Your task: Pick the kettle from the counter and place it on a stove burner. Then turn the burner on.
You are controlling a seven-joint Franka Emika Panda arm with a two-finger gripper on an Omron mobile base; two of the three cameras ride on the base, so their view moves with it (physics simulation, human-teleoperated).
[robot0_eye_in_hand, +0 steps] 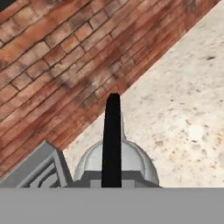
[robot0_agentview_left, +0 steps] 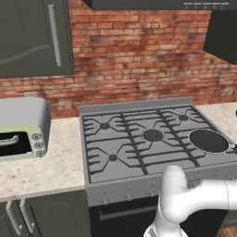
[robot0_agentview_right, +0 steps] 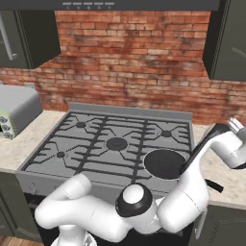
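Toaster oven: one, green-fronted, grey-topped toaster oven (robot0_agentview_left: 21, 127) on the counter (robot0_agentview_left: 55, 157) at far left, well apart from the stove; its corner also shows at the left edge of the right base view (robot0_agentview_right: 14, 113).
Counter: beige speckled worktop on both sides of the stove; the right stretch (robot0_agentview_right: 226, 178) lies under the reaching arm.
Stove: one grey stovetop (robot0_agentview_left: 139, 143) between the two counter stretches, against the brick wall (robot0_agentview_left: 139, 55).
Burners: three small round caps with radiating grate prongs, such as the front-left stove burner (robot0_agentview_left: 113, 158), plus one larger ringed centre burner (robot0_agentview_left: 152, 135) and one flat black disc (robot0_agentview_left: 208, 140) at front right.
Kettle: one silver-grey kettle (robot0_eye_in_hand: 116, 164), seen in the hand view just below the camera, on the speckled counter (robot0_eye_in_hand: 183, 113) right of the stove's back corner (robot0_eye_in_hand: 41, 168).
Kettle relative to gripper: directly ahead of the hand and very close, centred at the bottom of the hand view.
Kettle handle: the thin black handle (robot0_eye_in_hand: 112, 140) runs straight up the hand view, edge-on; the body stands upright. The spout's direction cannot be told.
Gripper: at the far right of the right base view (robot0_agentview_right: 236, 126), above the right counter; finger tips are hidden, so whether they are spread or closed cannot be told.
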